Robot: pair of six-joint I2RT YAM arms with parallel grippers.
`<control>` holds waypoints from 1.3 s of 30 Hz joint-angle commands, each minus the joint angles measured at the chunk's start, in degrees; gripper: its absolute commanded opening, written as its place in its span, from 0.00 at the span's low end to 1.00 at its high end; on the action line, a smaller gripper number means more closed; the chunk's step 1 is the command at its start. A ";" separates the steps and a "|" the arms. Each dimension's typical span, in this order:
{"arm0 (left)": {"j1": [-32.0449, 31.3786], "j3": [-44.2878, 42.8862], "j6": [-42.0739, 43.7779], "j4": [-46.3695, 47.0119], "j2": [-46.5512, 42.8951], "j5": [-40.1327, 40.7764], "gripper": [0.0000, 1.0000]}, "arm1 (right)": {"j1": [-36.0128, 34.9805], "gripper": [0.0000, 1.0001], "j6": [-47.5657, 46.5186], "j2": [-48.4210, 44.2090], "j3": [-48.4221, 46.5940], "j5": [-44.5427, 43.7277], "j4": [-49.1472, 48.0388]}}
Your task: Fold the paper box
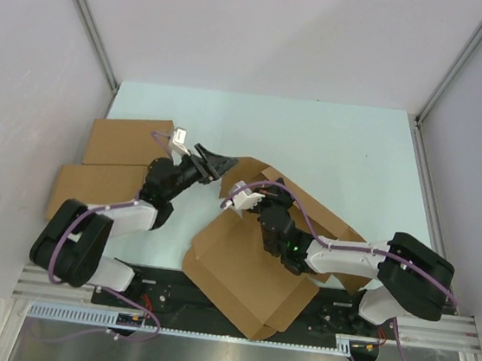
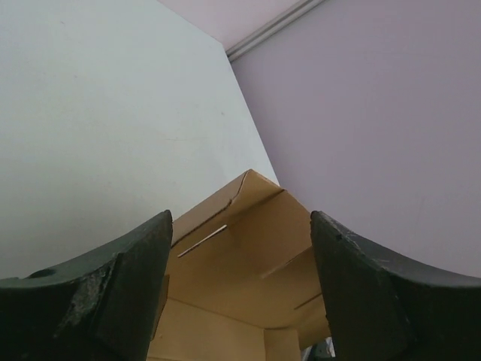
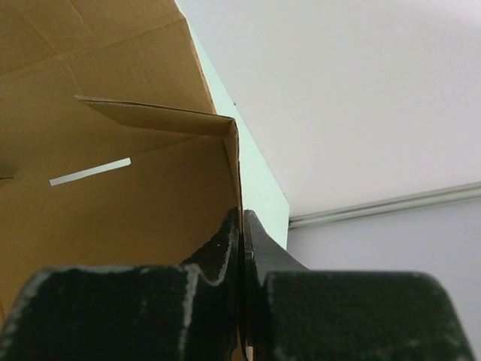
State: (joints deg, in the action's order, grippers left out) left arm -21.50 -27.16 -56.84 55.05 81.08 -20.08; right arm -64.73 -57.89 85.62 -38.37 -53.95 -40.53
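- Top external: box lies at the near edge of the bench, one wall raised. Stacked boxes crowd the left; open room lies beyond.
- Left wrist: left jaws spread, box corner ahead, apart. Closing off-line could crush it.
- Right wrist: right jaws pinch the wall edge. A hard pull may tear it.
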 commanded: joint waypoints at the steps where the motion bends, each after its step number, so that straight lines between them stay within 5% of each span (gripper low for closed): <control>1: -0.39 1.67 6.82 -8.18 -7.51 5.30 0.80 | -0.49 0.00 4.63 -0.72 -1.01 -1.15 -1.65; 13: -2.58 3.51 20.01 -12.78 -10.06 17.78 0.86 | -0.40 0.00 6.12 -0.46 -1.18 0.34 -1.48; 26: -2.76 0.27 25.02 -7.24 -0.76 11.91 0.75 | -0.57 0.00 6.38 -0.72 -1.53 0.78 -1.30; 29: -2.76 -0.61 25.29 -7.06 0.57 11.02 0.72 | -0.66 0.00 6.38 -0.81 -1.53 0.69 -1.13; 39: -3.02 -0.27 25.46 -5.12 -0.74 8.21 0.34 | -0.66 0.00 6.21 -0.37 -1.53 0.60 -1.91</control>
State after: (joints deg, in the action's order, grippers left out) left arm -23.99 -25.76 -32.56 46.52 82.11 -9.61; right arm -64.86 -55.46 85.62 -38.48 -53.47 -40.42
